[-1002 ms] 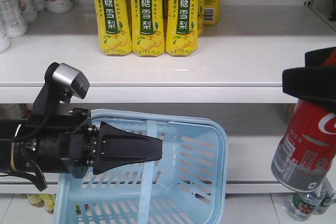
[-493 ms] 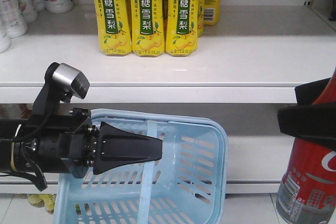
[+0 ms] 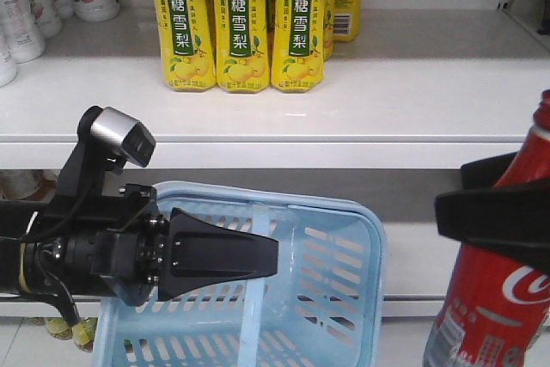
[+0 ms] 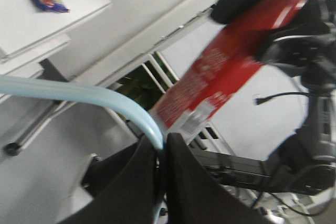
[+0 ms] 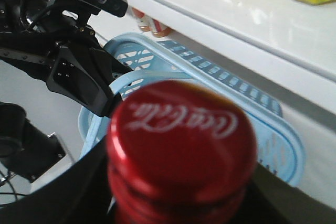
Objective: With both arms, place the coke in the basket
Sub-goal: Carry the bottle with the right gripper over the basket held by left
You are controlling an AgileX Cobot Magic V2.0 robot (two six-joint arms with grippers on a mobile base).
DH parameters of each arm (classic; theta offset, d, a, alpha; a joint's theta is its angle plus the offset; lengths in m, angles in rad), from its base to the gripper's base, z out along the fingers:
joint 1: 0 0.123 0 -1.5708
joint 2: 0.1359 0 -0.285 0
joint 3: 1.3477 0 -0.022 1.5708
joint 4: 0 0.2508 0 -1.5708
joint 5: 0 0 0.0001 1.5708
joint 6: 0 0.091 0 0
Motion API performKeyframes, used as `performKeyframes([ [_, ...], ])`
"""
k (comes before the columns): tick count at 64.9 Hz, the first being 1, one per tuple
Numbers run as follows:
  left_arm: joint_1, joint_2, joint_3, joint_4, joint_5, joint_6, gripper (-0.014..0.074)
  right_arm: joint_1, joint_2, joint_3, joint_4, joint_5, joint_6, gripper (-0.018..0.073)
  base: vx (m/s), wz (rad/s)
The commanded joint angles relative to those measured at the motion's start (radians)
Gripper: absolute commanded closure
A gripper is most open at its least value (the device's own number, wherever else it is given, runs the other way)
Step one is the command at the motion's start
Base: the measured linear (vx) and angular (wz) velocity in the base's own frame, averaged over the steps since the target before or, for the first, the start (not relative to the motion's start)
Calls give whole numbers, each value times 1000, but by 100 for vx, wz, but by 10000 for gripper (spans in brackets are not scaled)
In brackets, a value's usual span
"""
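The left tool (image 3: 268, 255), a matte black wedge with a silver-grey camera block (image 3: 123, 136) above its wrist, sits slightly higher and further right than half a second ago, and the basket (image 3: 371, 231) has come up and rightward with it. The front view shows only the wedge lying across the flat handle (image 3: 253, 298). The blurred left wrist view seems to show both jaws pressed together on that pale blue strip. The basket is glossy light blue plastic with slotted walls and rounded corners. Behind it, yellow bottles (image 3: 242, 23) stand on the white shelf (image 3: 387, 100). At the right, the coke (image 3: 485, 320) has shifted left toward the basket. It hangs tilted just beside the basket's right rim, outside it, with the right tool (image 3: 494, 217) clamped around its upper body. Only the right wrist view shows its ridged red cap (image 5: 181, 135) with white script.
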Motion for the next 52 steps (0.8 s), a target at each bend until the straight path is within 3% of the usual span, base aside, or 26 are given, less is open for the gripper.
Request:
performKeyframes([
  [1, -53, -37, -7, -172, -203, 2, 603, -4, -3, 58, 148, 0, -54, 563, 0, 0],
  [19, -160, -43, 81, -336, -203, 2, 603, -4, -4, 220, 252, -52, -142, 563, 0, 0],
  [34, -220, -42, 155, -540, -203, 2, 603, -4, -3, 276, 298, -97, -206, 563, 0, 0],
  [52, -264, -42, 155, -683, -203, 2, 603, -4, -3, 381, 383, -127, -325, 563, 0, 0],
])
